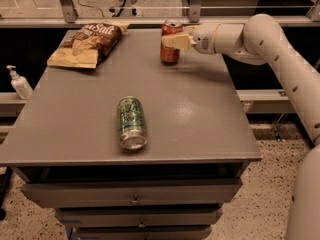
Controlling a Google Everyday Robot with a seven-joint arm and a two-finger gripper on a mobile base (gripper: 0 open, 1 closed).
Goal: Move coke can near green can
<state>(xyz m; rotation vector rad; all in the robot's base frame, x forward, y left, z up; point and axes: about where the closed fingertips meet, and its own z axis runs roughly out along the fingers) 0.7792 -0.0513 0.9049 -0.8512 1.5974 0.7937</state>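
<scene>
Arm reaches in from the right along the far edge of the table (210, 119) | gripper (172, 40) clasped on the upright coke can (169, 55) near its top | green can (132, 122) lies on its side toward the front, well apart | chip bag (89, 43) at far left corner

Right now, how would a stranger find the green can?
On the grey cabinet top, look near the front edge. The green patterned aluminium can lies there on its side. The red aluminium can is upright at the back, where the gripper holds it in its jaws.
</scene>
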